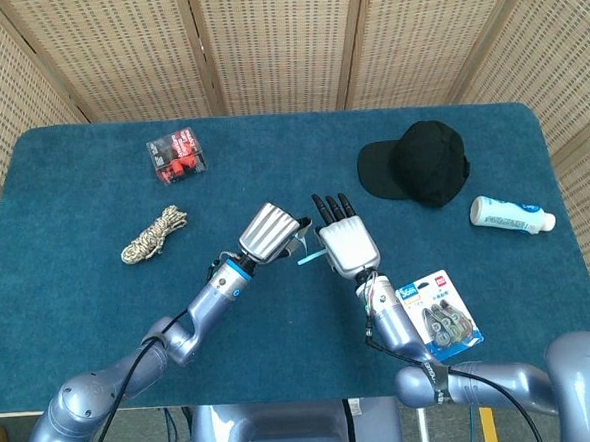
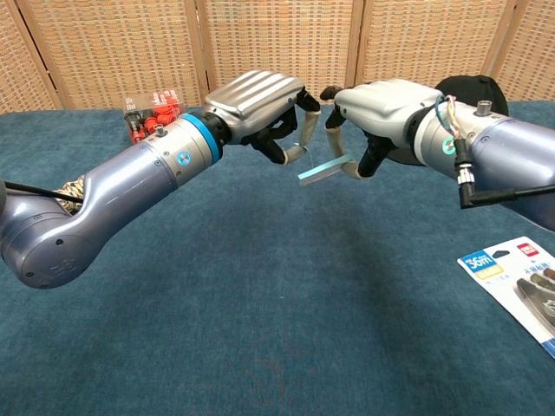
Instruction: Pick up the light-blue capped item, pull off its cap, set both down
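Chest view, right hand point(image 2: 381, 108) pinching light-blue capped item point(image 2: 321, 171) above table, left hand point(image 2: 260, 104) pinching a thin clear strand attached to it

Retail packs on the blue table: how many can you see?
2: a red blister pack far left near the rope, and a blue-carded pack near right beside the right arm. None appear hidden.

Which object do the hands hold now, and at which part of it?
The right hand holds the thin light-blue item at its upper end, above the table. The left hand pinches a thin clear strand attached to the item, toward its other end.
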`<action>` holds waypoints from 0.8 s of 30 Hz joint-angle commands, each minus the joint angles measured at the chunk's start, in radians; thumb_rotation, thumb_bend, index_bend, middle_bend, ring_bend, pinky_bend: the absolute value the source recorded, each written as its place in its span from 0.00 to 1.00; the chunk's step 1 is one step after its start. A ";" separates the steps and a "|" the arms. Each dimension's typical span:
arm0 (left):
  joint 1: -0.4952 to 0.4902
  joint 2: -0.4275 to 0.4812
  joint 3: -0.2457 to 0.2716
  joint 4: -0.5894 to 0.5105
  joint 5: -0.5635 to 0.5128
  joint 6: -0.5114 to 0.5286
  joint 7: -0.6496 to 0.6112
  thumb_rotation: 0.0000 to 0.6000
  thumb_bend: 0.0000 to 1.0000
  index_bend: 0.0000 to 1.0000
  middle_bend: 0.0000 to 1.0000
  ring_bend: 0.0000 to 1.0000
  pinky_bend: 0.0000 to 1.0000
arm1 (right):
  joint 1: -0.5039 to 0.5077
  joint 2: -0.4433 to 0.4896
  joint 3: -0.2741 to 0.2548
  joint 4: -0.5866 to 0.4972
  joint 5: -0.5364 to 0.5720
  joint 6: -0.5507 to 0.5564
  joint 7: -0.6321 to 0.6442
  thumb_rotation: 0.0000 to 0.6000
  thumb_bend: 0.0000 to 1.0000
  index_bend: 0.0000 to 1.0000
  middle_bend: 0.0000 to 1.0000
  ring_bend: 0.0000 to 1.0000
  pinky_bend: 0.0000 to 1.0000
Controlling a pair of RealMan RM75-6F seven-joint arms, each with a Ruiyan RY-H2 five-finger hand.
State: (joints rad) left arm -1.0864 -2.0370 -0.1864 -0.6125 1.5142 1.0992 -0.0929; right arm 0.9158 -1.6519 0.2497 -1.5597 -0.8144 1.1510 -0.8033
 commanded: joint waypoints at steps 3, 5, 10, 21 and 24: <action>-0.001 -0.005 0.001 0.009 -0.003 -0.002 -0.001 1.00 0.40 0.62 0.96 0.98 0.95 | -0.001 0.002 -0.001 0.001 0.000 0.000 0.003 1.00 0.57 0.63 0.00 0.00 0.00; -0.002 -0.007 0.001 0.013 -0.003 -0.001 -0.002 1.00 0.41 0.63 0.96 0.98 0.95 | -0.001 0.003 0.000 0.001 0.000 -0.001 0.004 1.00 0.57 0.63 0.00 0.00 0.00; -0.004 -0.009 0.002 0.019 -0.003 -0.002 -0.006 1.00 0.47 0.68 0.96 0.98 0.95 | -0.002 0.005 0.000 0.004 0.001 -0.001 0.007 1.00 0.57 0.63 0.00 0.00 0.00; 0.084 0.054 0.050 0.023 0.012 0.065 0.011 1.00 0.53 0.76 0.96 0.98 0.95 | -0.015 0.029 0.002 0.075 -0.019 0.007 0.032 1.00 0.57 0.64 0.00 0.00 0.00; 0.150 0.122 0.073 0.012 0.015 0.111 -0.012 1.00 0.53 0.76 0.96 0.98 0.95 | -0.027 0.047 0.001 0.113 -0.024 0.005 0.050 1.00 0.57 0.64 0.00 0.00 0.00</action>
State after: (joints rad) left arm -0.9832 -1.9629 -0.1352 -0.5916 1.5235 1.1743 -0.0901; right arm 0.8966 -1.6162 0.2509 -1.4640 -0.8355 1.1568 -0.7660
